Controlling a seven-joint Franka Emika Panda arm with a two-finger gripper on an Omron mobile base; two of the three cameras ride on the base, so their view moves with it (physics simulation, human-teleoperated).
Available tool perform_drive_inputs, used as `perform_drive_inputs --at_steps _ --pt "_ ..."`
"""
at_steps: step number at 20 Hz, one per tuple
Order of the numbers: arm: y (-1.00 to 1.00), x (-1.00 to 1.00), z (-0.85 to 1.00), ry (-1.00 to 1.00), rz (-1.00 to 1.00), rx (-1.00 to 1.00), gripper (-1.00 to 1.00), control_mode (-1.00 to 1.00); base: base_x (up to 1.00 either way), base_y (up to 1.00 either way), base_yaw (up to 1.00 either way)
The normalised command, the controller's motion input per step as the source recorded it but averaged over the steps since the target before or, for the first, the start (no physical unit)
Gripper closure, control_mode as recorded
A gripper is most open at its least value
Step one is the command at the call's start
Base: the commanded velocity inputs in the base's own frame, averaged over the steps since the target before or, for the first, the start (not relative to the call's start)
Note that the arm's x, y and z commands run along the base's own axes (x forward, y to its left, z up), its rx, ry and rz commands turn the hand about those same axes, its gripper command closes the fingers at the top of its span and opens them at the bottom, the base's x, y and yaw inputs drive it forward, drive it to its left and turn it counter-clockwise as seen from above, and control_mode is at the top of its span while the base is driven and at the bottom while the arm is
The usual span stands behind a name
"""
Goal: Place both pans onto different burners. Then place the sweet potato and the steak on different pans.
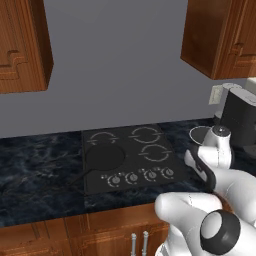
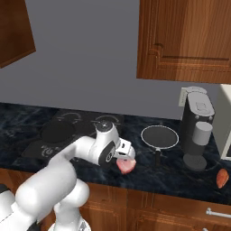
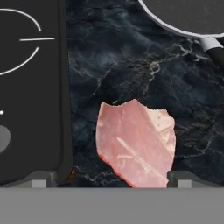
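On the dark marbled countertop (image 2: 171, 173), the flat black glass cooktop (image 1: 127, 155) is already carrying the matte black pan (image 1: 103, 158) on one burner. The silver-rimmed pan (image 2: 160, 136) is waiting beside it. The released hand (image 2: 125, 158) is hovering above the pink steak (image 3: 136, 142).

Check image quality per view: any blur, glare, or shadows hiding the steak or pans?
Left base view: flat even light, black pan barely separates from the cooktop. Right base view: sharp, no glare, rimmed pan clear. Hand view: steak crisp, edges jagged, no cast shadow.
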Motion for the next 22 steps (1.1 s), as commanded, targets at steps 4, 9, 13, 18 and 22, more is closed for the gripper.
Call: perform_drive_inputs --at_steps 4,9,13,18,22 --pt "0.00 0.15 -0.19 0.02 0.00 0.00 -1.00 -1.00 0.00 0.00 0.00" --pt "0.00 0.10 -0.17 0.02 0.00 0.00 -1.00 -1.00 0.00 0.00 0.00" --pt "-0.03 0.06 -0.12 0.00 0.00 0.00 -1.00 -1.00 0.00 0.00 0.00" --pt "-0.10 0.07 -0.15 0.01 0.00 0.00 -1.00 -1.00 0.00 0.00 0.00" --pt "-0.10 0.09 -0.20 0.02 0.00 0.00 -1.00 -1.00 0.00 0.00 0.00"
